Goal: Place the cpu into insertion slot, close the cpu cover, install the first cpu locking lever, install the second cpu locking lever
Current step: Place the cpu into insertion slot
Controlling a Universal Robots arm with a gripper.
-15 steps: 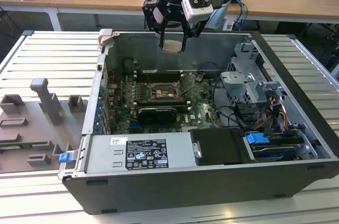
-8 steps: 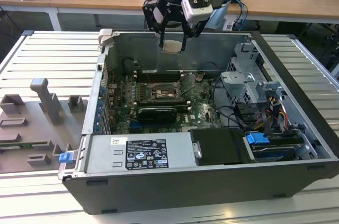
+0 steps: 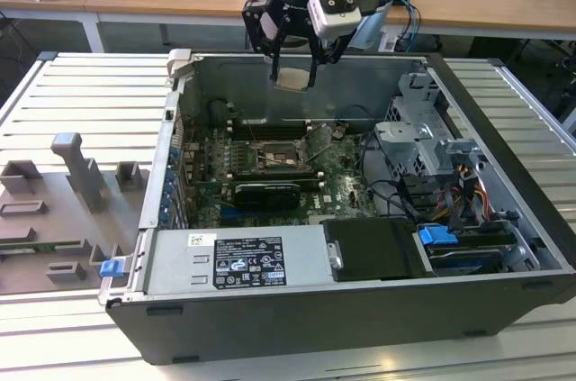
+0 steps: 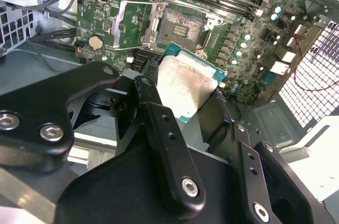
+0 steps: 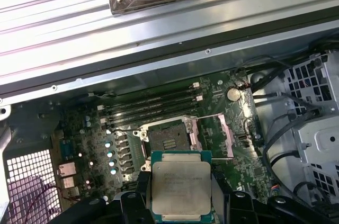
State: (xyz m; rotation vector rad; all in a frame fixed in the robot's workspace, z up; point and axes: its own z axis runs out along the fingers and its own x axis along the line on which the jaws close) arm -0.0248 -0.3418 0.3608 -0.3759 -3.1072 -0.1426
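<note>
Black two-finger gripper (image 3: 293, 68), clamped on the small flat square silvery-beige cpu (image 3: 292, 79) at upper centre of the exterior view, hangs well above the uncovered dark silver-rimmed square insertion slot (image 3: 273, 158), which sits mid-frame, slightly toward the exterior view's left.

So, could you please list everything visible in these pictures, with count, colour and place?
cpu: one, silvery with green edge, held above the motherboard
insertion slot: one, dark with silver rim, on the motherboard, empty
cpu cover: one, silver, swung open beside the slot
memory slots: several, black, beside the slot
expansion card: one, black, on the motherboard
coin battery: one, silver, on the motherboard
power supply: one, grey, inside the case
drive cage: one, grey, exterior view's right
computer case: one, dark grey, on the slatted table
fixture tray: one, grey, exterior view's left
fingers: two, black, shut on the cpu
</note>
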